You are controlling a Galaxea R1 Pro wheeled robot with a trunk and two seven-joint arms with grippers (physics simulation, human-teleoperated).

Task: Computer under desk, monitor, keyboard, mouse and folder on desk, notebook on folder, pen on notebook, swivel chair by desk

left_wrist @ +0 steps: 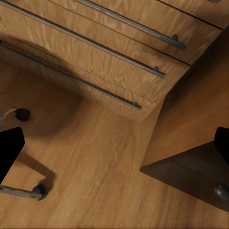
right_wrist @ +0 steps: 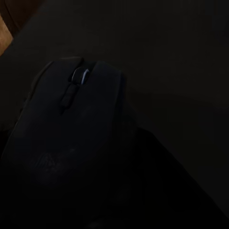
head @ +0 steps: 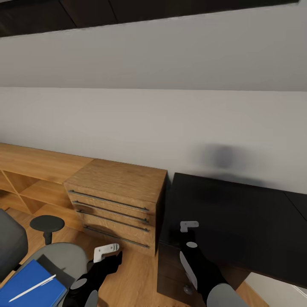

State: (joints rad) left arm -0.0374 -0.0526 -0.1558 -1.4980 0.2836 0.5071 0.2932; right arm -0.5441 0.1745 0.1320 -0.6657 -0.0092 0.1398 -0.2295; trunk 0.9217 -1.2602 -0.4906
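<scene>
A black mouse (right_wrist: pixel 71 138) is seen close under the right gripper (head: pixel 189 226) above the black desk (head: pixel 238 221). The blue folder (head: pixel 30 285) and white pen (head: pixel 32 288) are left on the swivel chair (head: pixel 59 256). The right jaws can't be judged; those of the left gripper (head: pixel 106 251) are open.

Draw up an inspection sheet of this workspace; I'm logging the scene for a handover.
Surface: desk, black top, beside the wooden drawer unit.
Job's things: folder on the swivel chair seat, pen lying on it; mouse close before the right pincer.
Clutter: nothing seen.
Grippers: left pincer open above the wood floor; right pincer over the desk, opening unclear.
Cables: nothing seen.
Surroundings: low wooden shelf, grey wall.
</scene>
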